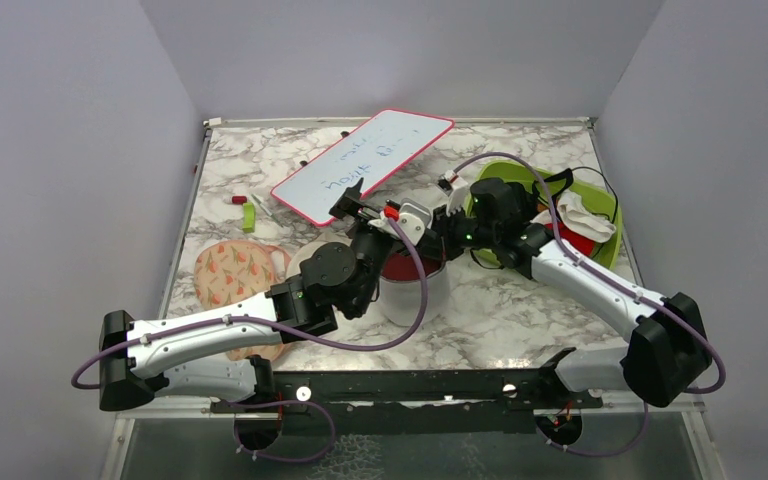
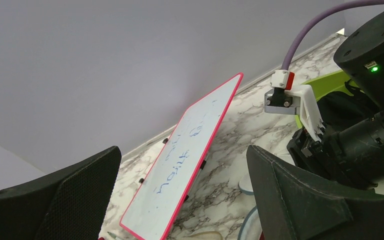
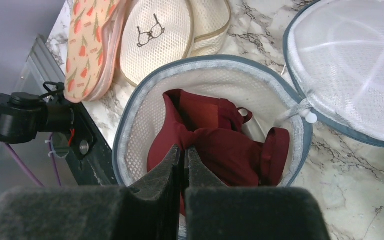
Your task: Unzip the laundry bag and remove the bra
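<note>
Neighbouring laundry bag (image 3: 139,117), bra (image 3: 220,147) drawn on it: beige pouch (image 3: 155,47).

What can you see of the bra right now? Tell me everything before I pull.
The bra is dark maroon, soft matte fabric, crumpled in a heap inside the open laundry bag and resting against its white mesh lining. A small strap loop sticks up near its top, and a folded edge stands up on its right side. The right gripper is closed on a fold at the near side and hides the fabric below it. The top view shows only a red patch.
</note>
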Robot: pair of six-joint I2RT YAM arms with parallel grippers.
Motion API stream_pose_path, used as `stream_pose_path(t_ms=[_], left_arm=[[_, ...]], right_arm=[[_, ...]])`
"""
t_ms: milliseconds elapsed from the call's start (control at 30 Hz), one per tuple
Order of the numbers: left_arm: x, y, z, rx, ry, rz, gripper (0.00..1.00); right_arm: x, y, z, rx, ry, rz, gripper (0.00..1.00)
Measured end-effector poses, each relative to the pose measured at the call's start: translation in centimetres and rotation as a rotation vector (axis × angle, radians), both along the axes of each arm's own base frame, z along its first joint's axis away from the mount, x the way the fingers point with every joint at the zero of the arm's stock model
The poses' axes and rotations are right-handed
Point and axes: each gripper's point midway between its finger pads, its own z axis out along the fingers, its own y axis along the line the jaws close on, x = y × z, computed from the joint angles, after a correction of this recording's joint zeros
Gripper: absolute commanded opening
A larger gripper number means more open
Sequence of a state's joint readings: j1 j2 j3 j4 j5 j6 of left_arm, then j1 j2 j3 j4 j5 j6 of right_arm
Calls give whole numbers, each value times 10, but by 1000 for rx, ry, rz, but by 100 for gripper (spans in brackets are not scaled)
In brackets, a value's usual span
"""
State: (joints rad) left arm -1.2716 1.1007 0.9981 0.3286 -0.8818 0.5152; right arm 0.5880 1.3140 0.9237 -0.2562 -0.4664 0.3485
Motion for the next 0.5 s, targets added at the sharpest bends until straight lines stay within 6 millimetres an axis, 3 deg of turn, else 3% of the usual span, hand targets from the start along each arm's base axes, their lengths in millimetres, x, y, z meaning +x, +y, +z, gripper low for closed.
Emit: stream_pose_path(t_ms=[233,500], left_arm=[[-1,5,5,-18,-5,1,90],[-2,7,8,-27,-7,1,89]], right_arm=[[2,-3,17,24,-34,-40,1],[21,-2,76,65,-148,-88,1]])
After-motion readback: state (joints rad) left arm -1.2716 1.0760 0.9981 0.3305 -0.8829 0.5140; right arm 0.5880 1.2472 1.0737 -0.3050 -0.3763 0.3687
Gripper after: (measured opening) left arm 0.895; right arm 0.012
